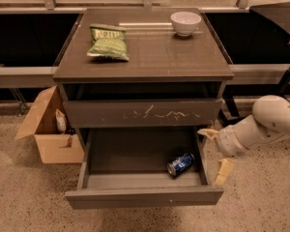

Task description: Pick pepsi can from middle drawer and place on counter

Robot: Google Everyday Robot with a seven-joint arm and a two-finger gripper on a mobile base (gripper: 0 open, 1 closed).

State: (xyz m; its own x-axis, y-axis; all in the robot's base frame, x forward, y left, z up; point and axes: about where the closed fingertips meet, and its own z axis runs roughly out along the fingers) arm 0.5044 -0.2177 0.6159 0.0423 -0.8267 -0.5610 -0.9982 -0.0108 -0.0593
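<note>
Gripper (216,151) first: in the camera view it hangs just outside the right wall of the middle drawer (144,197). Its two pale fingers (224,170) are spread wide with nothing between them, which I judge to be readiness for a reach. The drawer is pulled fully out, so the pepsi can (180,164) is exposed from above. It lies on its side near the drawer's front right corner, close to the gripper but not touching it. The scratched drawer front (142,112) above is shut and out of the way. On the counter (159,52), a green chip bag (108,41) and a white bowl (185,22) sit toward the back, leaving bare surface in front for the can.
</note>
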